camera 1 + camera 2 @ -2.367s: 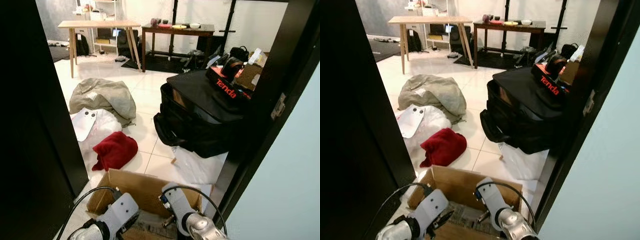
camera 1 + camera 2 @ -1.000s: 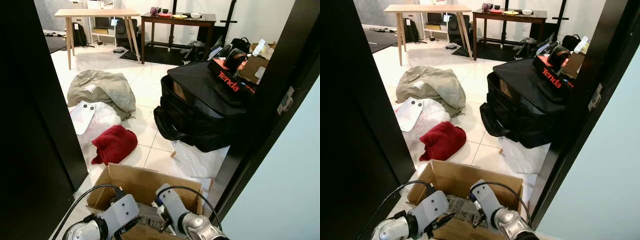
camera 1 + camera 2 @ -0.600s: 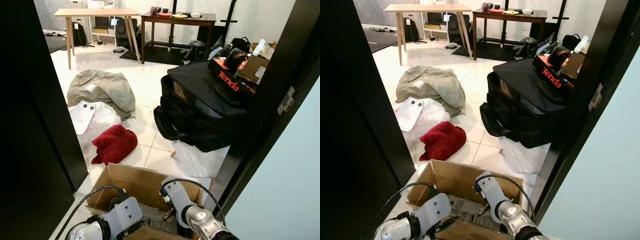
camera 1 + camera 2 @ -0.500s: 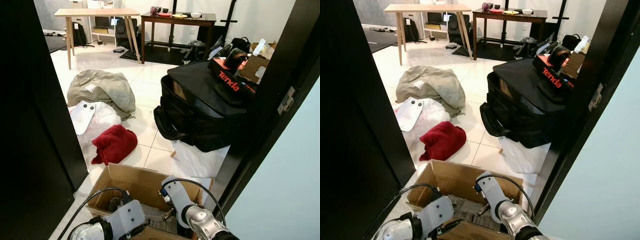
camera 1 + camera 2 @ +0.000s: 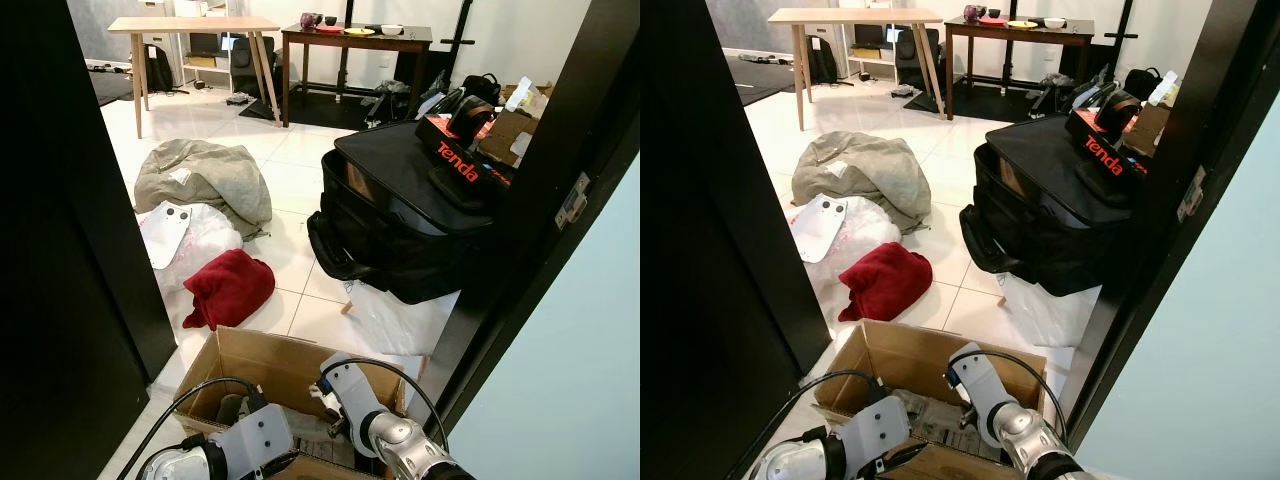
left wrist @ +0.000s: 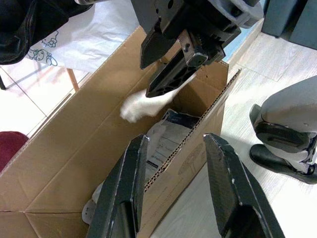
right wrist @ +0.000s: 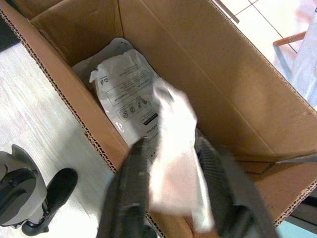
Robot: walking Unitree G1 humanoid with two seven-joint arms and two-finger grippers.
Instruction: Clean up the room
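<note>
Inside, right tool [image 7: 171, 148] releases crumpled white paper [image 7: 173, 148] over corrugated cardboard box [image 7: 237, 99]

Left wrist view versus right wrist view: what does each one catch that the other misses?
Left wrist view: the right pincer from outside, releasing a white scrap over the cardboard box, and a corner of the red cloth.

Right wrist view: the white wrapper close up between its own fingers.

Both: the box interior, the printed plastic pouch inside, and the robot's feet.
</note>
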